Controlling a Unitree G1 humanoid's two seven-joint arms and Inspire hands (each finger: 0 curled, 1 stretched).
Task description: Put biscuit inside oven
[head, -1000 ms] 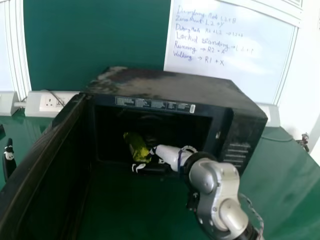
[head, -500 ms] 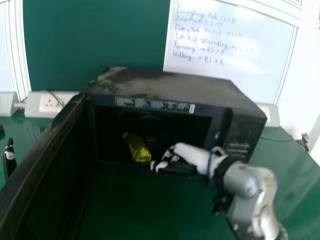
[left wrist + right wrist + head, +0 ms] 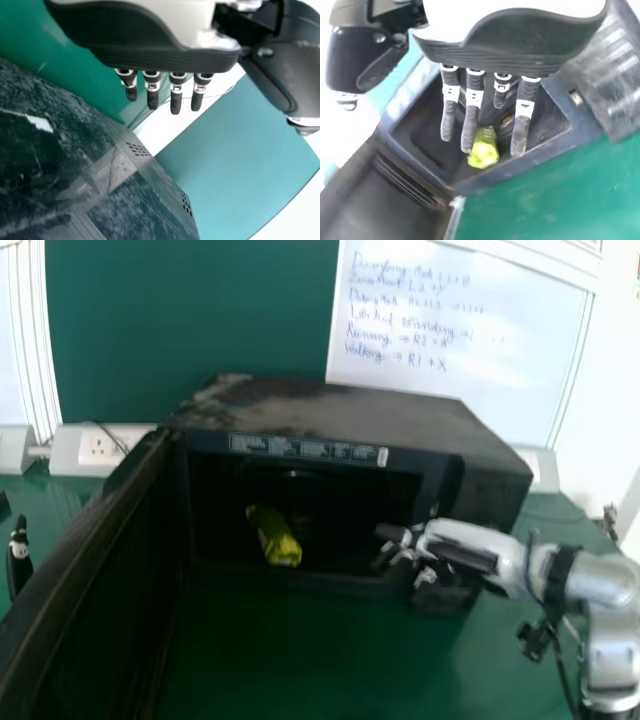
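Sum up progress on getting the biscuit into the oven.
Looks done: the yellow biscuit packet lies inside the oven.
In hand: nothing; the right hand is empty, fingers open, near the opening.
Left: probably just drawing that hand fully away. The door stands open, but closing it isn't in the task.

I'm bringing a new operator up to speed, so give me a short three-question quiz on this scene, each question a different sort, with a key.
1. True or false: the door of the microwave oven is closed.
2. Where does the yellow biscuit packet lie?
A) On top of the oven
B) Inside the oven
C) On the green table
3. Short answer: which hand is nearest the oven's opening, and what does it hold?

Key:
1. False
2. B
3. The right hand; nothing
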